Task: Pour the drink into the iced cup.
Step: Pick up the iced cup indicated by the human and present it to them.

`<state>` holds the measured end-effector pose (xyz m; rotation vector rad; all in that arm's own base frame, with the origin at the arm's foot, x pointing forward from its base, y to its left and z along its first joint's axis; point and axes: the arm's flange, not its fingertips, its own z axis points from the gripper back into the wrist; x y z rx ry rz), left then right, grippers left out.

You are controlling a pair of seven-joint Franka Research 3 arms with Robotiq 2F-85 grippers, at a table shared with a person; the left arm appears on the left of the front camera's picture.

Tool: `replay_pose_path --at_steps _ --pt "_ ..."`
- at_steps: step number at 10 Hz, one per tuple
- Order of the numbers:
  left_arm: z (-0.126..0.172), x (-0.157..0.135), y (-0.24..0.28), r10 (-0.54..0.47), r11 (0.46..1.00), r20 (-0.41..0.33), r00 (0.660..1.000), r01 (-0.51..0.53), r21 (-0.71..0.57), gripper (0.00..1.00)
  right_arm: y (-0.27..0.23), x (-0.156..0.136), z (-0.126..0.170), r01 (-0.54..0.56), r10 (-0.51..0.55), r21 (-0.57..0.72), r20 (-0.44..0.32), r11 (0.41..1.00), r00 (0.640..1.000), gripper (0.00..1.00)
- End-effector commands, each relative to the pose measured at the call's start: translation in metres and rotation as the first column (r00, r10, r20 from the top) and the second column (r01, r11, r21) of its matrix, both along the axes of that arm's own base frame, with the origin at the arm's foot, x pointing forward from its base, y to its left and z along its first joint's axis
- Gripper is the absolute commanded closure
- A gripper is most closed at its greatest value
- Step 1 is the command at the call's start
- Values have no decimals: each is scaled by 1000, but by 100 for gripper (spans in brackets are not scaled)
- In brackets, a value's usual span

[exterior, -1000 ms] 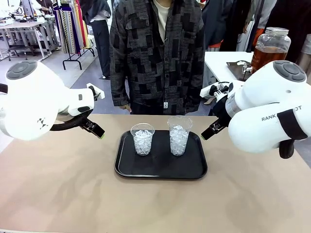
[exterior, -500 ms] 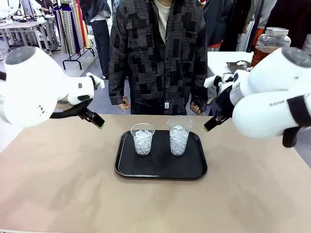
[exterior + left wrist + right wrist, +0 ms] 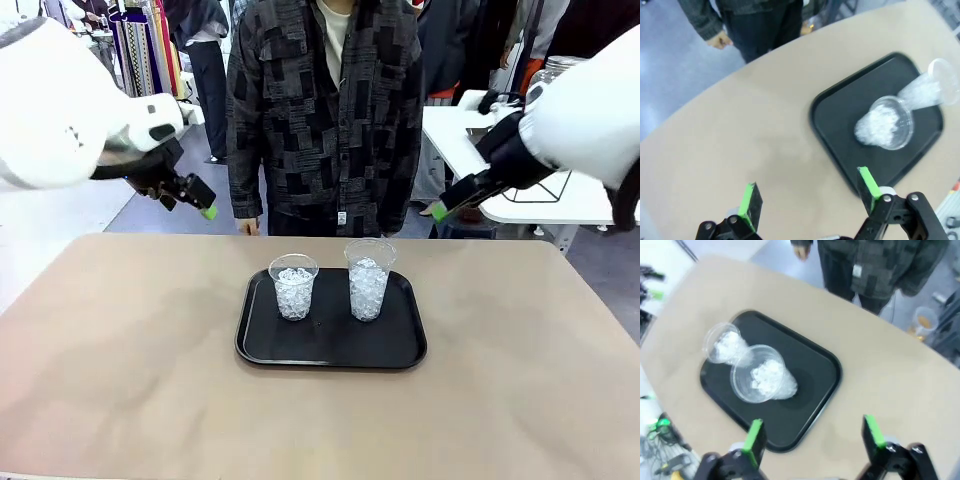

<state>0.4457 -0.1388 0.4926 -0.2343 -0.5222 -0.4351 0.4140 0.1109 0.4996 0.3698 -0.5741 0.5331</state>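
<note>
— First, the left jaws?
— Hung high over the far left edge of the counter [image 3: 150, 380], off the left arm [image 3: 60, 110]. Gaped wide, green pads [image 3: 751, 199] well apart, gripped nothing.
— And the right jaws?
— Much the same. Hovered high at the far right, off the right arm [image 3: 590, 110], pads [image 3: 754, 437] spread wide, held nothing.
— The iced cups?
— Stood upright on the black tray [image 3: 330, 355] at mid-counter, just beside each other and not touching: short cup [image 3: 294, 287] to the left, tall cup [image 3: 369, 280] to the right. Packed with ice, showed no trace of amber.
— The drink itself?
— Could not be made out. Presumably sat in the dispenser jar [image 3: 550, 68], glimpsed only by its top behind the right arm, on the white side table [image 3: 460, 130] at the far right, past the counter's edge.
— Which way from the jaws, then?
— Lay beyond and to the right of the right jaws, well apart from the left jaws; judged the right arm much the nearer. As for the cups: sat nearer and lower than both pairs, long axes vertical, mouths up, tall cup on the right arm's side.
— The coming move?
— Seemed to call for carrying a cup over to the jar, or for the person [image 3: 325, 110] at the far side bringing the drink across. Could not tell which.
— Progress?
— Looked barely begun.
</note>
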Motion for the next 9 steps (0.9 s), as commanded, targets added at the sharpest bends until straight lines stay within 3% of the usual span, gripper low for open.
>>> replay_pose_path --at_steps 1,4,6,7,8,9 --pt "1 14 27 -17 982 -114 993 -5 -189 0 -28 13 -12 -17 33 203 -78 979 996 0" --pt "-17 27 50 -73 924 -228 971 -21 -383 0 -46 19 -35 -37 127 455 -170 890 977 0" --pt "-26 29 50 -96 918 -229 969 -3 -397 0 -46 18 -44 -33 114 422 -169 906 979 0" --pt "-17 17 48 -67 922 -226 972 -26 -386 0 -42 15 -46 -32 77 325 -129 945 989 0" --pt "-17 17 48 -67 922 -226 972 -26 -386 0 -50 6 -42 -15 111 461 -183 887 977 0" --pt "-17 17 48 -67 922 -226 972 -26 -386 0 -50 6 -42 -15 111 461 -183 887 977 0"
